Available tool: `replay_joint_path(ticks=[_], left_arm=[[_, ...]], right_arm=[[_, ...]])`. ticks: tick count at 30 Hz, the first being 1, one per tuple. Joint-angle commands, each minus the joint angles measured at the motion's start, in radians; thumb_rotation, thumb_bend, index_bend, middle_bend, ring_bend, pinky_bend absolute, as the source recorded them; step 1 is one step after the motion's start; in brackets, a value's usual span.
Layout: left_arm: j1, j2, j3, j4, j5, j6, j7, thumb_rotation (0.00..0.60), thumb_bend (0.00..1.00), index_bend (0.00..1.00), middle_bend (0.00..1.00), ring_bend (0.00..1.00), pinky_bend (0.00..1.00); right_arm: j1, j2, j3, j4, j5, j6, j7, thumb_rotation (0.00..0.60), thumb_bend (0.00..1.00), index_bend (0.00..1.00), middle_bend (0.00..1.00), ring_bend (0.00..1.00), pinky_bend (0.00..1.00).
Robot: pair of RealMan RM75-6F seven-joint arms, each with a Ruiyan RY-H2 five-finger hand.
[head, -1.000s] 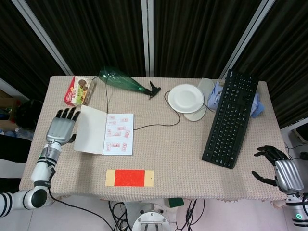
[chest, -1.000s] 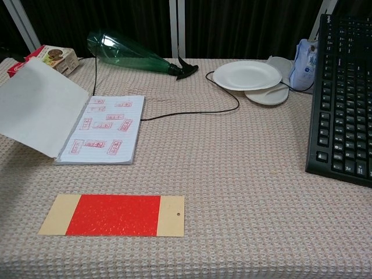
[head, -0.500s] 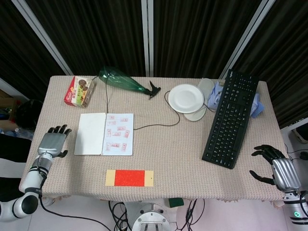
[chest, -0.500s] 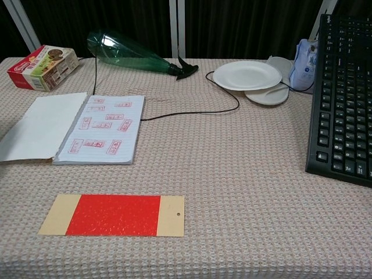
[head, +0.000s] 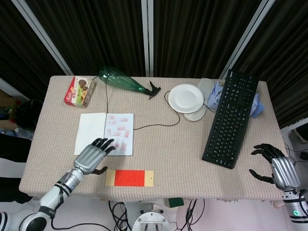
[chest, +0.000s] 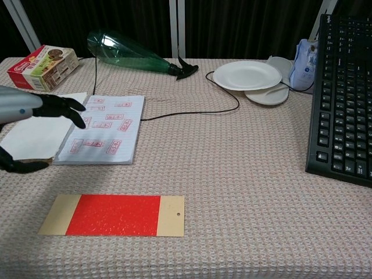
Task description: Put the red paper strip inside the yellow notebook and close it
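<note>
The strip point(head: 129, 177) is lying flat on the bench point(head: 183, 154) near its front edge, red in the middle with a bare tan end on each side. Its long axis is running left to right, parallel to that front edge. The notebook point(head: 104, 140) is lying open farther back and a little to the left, blank page on the left, stamped page on the right, its spine running front to back, so the strip's length is lying crosswise to the spine.

The left hand point(head: 91, 157) is hovering between the two, with its fingers apart and nothing in them, fingertips over the notebook's stamped page close to the spine. In the head view the strip's left end is lying just in front of and slightly right of this hand, near but not touching; the chest view shows the dark fingers point(chest: 58, 107) above the page, with the strip point(chest: 112, 215) clear below them.

The right hand point(head: 277, 167) is hanging at the bench's front right corner, past the keyboard point(head: 230, 119), fingers loosely curled and apart, holding nothing, well away from the strip.

So the left hand is plainly the nearer one. I judge the pickup is calling for it to come toward the front edge and slightly rightward, taking the strip by its left tan end or across its narrow width, then carrying it back onto the open pages.
</note>
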Motion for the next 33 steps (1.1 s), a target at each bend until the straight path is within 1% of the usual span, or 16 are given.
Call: replay_joint_path(ticks=[1, 3, 6, 10, 12, 15, 17, 19, 21, 23, 25, 26, 28, 33], left_arm=[[-0.009, -0.034, 0.018, -0.023, 0.017, -0.025, 0.022, 0.383, 0.28, 0.18, 0.04, 0.02, 0.09], [-0.008, -0.056, 0.027, -0.024, 0.027, -0.026, 0.040, 0.350, 0.29, 0.17, 0.03, 0.02, 0.09], [0.001, -0.097, 0.038, -0.014, 0.038, -0.002, 0.086, 0.322, 0.28, 0.16, 0.03, 0.02, 0.09], [0.023, -0.142, 0.054, -0.008, 0.031, 0.040, 0.145, 0.321, 0.28, 0.15, 0.02, 0.02, 0.09], [0.033, -0.156, 0.062, -0.010, 0.033, 0.055, 0.161, 0.336, 0.28, 0.14, 0.01, 0.02, 0.09], [0.049, -0.178, 0.079, -0.012, 0.032, 0.071, 0.184, 0.381, 0.27, 0.14, 0.01, 0.02, 0.09], [0.059, -0.193, 0.087, -0.009, 0.030, 0.077, 0.187, 0.393, 0.26, 0.14, 0.01, 0.02, 0.09], [0.072, -0.216, 0.092, 0.002, 0.028, 0.086, 0.185, 0.423, 0.26, 0.14, 0.01, 0.02, 0.09], [0.083, -0.238, 0.093, 0.019, 0.026, 0.097, 0.188, 0.468, 0.26, 0.14, 0.01, 0.02, 0.09], [0.098, -0.266, 0.091, 0.039, 0.030, 0.113, 0.183, 0.498, 0.26, 0.14, 0.01, 0.02, 0.09], [0.107, -0.284, 0.089, 0.052, 0.024, 0.124, 0.190, 0.553, 0.26, 0.15, 0.01, 0.02, 0.09], [0.110, -0.291, 0.088, 0.057, 0.022, 0.128, 0.194, 0.567, 0.26, 0.15, 0.01, 0.02, 0.09], [0.115, -0.301, 0.089, 0.064, 0.013, 0.131, 0.204, 0.579, 0.26, 0.15, 0.01, 0.02, 0.09], [0.121, -0.309, 0.091, 0.061, 0.003, 0.129, 0.209, 0.571, 0.26, 0.15, 0.01, 0.01, 0.09]], right_arm=[[0.004, 0.001, 0.001, -0.003, 0.001, -0.005, -0.002, 0.600, 0.12, 0.41, 0.25, 0.19, 0.27], [0.006, 0.001, 0.001, -0.004, 0.002, -0.008, -0.004, 0.600, 0.12, 0.41, 0.25, 0.19, 0.27], [0.008, 0.001, 0.001, -0.004, 0.004, -0.013, -0.004, 0.600, 0.12, 0.41, 0.25, 0.19, 0.27], [0.010, 0.003, 0.002, -0.004, 0.006, -0.015, -0.003, 0.600, 0.12, 0.41, 0.25, 0.19, 0.27], [0.011, 0.004, 0.001, -0.005, 0.006, -0.015, -0.003, 0.600, 0.12, 0.41, 0.25, 0.19, 0.27], [0.014, 0.004, 0.000, -0.005, 0.005, -0.019, -0.005, 0.600, 0.12, 0.41, 0.25, 0.19, 0.27], [0.016, 0.004, -0.001, -0.007, 0.002, -0.021, -0.007, 0.600, 0.12, 0.41, 0.25, 0.19, 0.27], [0.019, 0.005, -0.002, -0.010, -0.001, -0.024, -0.008, 0.600, 0.12, 0.41, 0.25, 0.19, 0.27], [0.021, 0.007, -0.003, -0.013, -0.004, -0.024, -0.004, 0.600, 0.12, 0.41, 0.25, 0.19, 0.27], [0.022, 0.009, -0.004, -0.013, -0.007, -0.023, -0.003, 0.600, 0.12, 0.41, 0.25, 0.19, 0.27], [0.022, 0.010, -0.005, -0.013, -0.007, -0.023, -0.002, 0.600, 0.12, 0.41, 0.25, 0.19, 0.27], [0.022, 0.010, -0.005, -0.013, -0.007, -0.023, -0.002, 0.600, 0.12, 0.41, 0.25, 0.19, 0.27], [0.021, 0.011, -0.006, -0.012, -0.006, -0.023, -0.001, 0.600, 0.12, 0.41, 0.25, 0.19, 0.27], [0.020, 0.011, -0.007, -0.009, -0.006, -0.019, 0.005, 0.600, 0.12, 0.41, 0.25, 0.19, 0.27]])
